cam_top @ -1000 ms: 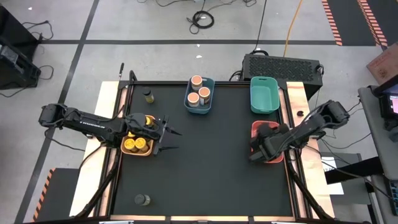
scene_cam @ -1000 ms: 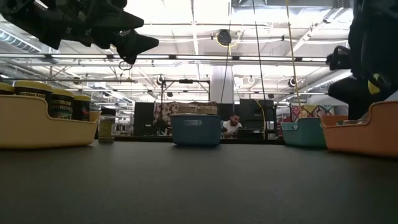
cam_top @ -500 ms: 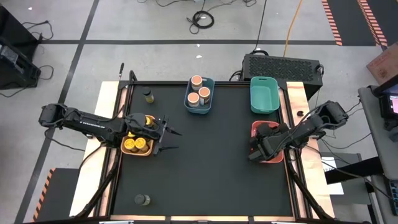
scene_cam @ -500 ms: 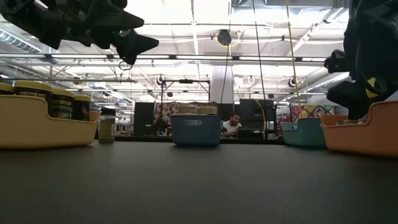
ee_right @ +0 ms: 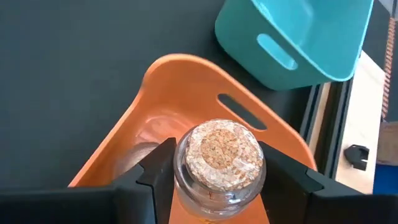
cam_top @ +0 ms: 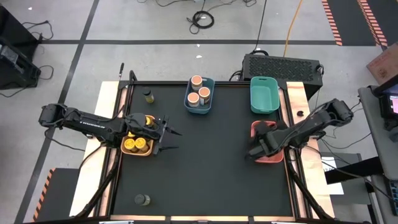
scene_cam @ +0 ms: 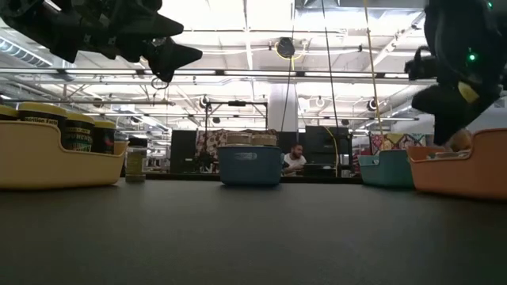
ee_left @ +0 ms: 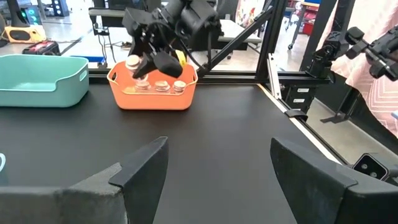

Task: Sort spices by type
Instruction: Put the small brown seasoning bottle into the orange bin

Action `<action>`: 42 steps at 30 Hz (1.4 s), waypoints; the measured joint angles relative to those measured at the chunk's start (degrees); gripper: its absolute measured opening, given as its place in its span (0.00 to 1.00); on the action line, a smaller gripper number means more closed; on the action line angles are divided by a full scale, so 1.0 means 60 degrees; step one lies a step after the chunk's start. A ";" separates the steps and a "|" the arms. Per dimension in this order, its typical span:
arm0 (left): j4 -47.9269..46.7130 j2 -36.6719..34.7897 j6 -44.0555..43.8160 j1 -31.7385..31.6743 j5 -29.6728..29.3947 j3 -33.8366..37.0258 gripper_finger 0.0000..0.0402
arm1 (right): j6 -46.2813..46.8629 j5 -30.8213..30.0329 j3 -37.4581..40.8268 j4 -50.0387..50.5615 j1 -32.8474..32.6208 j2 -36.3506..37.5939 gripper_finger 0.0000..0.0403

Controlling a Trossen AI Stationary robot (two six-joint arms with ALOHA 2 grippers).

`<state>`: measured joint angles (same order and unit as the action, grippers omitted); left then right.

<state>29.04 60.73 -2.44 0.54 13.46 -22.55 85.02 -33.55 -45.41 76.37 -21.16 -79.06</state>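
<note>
Cork-topped small glass jar (ee_right: 218,163) held in the right gripper (ee_right: 214,171) jaws over the orange-red plastic bin (cam_top: 267,151), at the desk's right edge.
High view: a tilted release could tip it onto the jars below. Left wrist view: left gripper (ee_left: 214,165) jaws wide, empty.

A grey tiled floor (cam_top: 155,25) surrounds the black surface (cam_top: 205,162), with dark seams and hazard-striped tape (cam_top: 333,22) at 1 o'clock. Coiled cables (cam_top: 202,18) lie at 12 o'clock, and a black vented box (cam_top: 283,63) sits behind the surface. Bright ceiling lights (scene_cam: 238,16) hang over steel trusses; a person (scene_cam: 297,158) sits far back.
</note>
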 joint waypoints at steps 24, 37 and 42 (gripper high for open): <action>-0.0204 0.0000 -0.0017 0.0000 0.0001 0.0000 0.70 | -0.5031 0.3153 -0.0761 -0.0606 -0.0534 0.1489 0.43; -0.0347 0.0000 -0.0190 0.0078 -0.0001 0.0000 0.70 | -0.1399 0.1825 -0.0155 0.0683 -0.1178 0.1507 0.43; -0.0207 0.0000 -0.0206 0.0122 0.0001 0.0000 0.70 | 0.0412 0.1886 0.0551 -0.0133 -0.1166 0.1501 0.45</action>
<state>27.80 60.73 -3.68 1.27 13.47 -22.55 87.49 -22.23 -42.10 75.58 -28.16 -70.06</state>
